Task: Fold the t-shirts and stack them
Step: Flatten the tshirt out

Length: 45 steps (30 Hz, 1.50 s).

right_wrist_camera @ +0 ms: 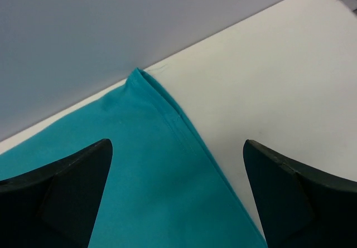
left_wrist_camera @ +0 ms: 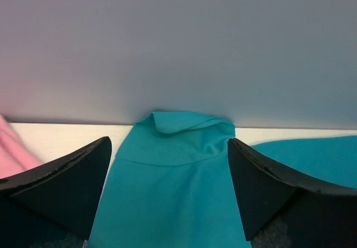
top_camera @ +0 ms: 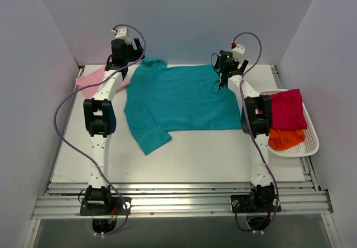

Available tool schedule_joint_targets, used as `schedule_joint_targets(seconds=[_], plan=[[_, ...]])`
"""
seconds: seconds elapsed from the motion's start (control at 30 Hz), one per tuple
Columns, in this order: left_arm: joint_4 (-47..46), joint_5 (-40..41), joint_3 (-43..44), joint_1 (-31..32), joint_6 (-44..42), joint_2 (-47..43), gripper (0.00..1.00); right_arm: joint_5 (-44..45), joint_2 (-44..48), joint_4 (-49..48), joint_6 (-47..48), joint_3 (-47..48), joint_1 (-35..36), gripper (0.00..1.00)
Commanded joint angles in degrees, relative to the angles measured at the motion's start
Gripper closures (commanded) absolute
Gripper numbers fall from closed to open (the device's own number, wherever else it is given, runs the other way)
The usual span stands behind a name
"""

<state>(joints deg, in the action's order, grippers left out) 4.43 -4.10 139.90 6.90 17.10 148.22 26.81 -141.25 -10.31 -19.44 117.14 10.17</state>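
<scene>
The teal t-shirt (top_camera: pixel 178 100) lies spread flat on the white table, with one sleeve at the far left and one at the near left. My left gripper (top_camera: pixel 133 58) is open over the far sleeve, which lies between its fingers in the left wrist view (left_wrist_camera: pixel 178 175). My right gripper (top_camera: pixel 228 66) is open over the shirt's far right corner (right_wrist_camera: pixel 150 164). The light pink t-shirt (top_camera: pixel 92 79) lies at the far left of the table and shows at the left edge of the left wrist view (left_wrist_camera: pixel 14 150). The magenta t-shirt (top_camera: pixel 287 108) and the orange t-shirt (top_camera: pixel 285 138) lie in a basket.
A white plastic basket (top_camera: pixel 312 145) stands at the right edge of the table. The back wall (left_wrist_camera: pixel 178 47) is close behind both grippers. Side walls close in the table on the left and right.
</scene>
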Motion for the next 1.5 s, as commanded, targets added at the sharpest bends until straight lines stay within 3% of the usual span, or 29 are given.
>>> schedule_joint_targets(seconds=[0.0, 0.17, 0.23, 0.27, 0.33, 0.37, 0.47, 0.57, 0.87, 1.07, 1.4, 1.47], plan=[[-12.16, 6.37, -7.86, -0.39, -2.15, -14.24, 0.06, 5.18, 11.51, -6.39, 1.33, -2.79, 1.51, 0.00], [-2.43, 18.75, -14.71, -0.57, -1.30, -24.62, 0.06, 8.33, 23.46, -7.71, 0.90, -15.16, 3.18, 0.00], [-5.28, 18.86, -22.69, -0.39, 0.03, -32.62, 0.06, 8.96, 29.50, -9.73, 0.81, -20.52, 4.32, 0.00], [-6.61, 18.52, -32.22, 0.04, 1.25, -35.78, 0.06, 9.40, 31.46, -9.99, 1.07, -25.16, 5.02, 0.00], [-7.50, 18.86, -41.59, 0.83, 2.40, -44.13, 0.06, 12.91, 36.71, -7.81, -0.67, -29.14, 6.78, 0.00], [-6.63, 19.99, -49.55, 1.97, 3.80, -49.29, 0.06, 13.18, 38.66, -6.76, -3.21, -33.86, 7.14, 0.00], [-3.82, 22.46, -64.06, 4.61, 6.70, -56.53, 0.06, 11.70, 47.18, -6.83, -7.87, -43.02, 8.54, 0.00], [0.31, 25.80, -76.47, 8.91, 11.35, -66.36, 0.06, 10.11, 55.62, -7.97, -13.86, -58.81, 10.65, 0.00], [7.35, 30.55, -98.05, 19.99, 25.77, -83.69, 0.06, 11.26, 68.29, 0.45, -29.15, -75.91, 21.01, 0.00], [5.08, 27.50, -104.46, 21.40, 28.95, -85.03, 0.06, 10.10, 69.80, -0.42, -31.88, -81.55, 21.38, 0.00], [-5.81, 25.63, -105.18, 24.92, 31.41, -70.45, 0.00, 8.18, 59.00, -5.24, -30.31, -78.91, 18.22, 0.00], [-7.06, 25.28, -104.92, 24.92, 31.59, -67.73, 0.08, 6.68, 57.67, -7.09, -29.96, -78.82, 16.46, 0.00]])
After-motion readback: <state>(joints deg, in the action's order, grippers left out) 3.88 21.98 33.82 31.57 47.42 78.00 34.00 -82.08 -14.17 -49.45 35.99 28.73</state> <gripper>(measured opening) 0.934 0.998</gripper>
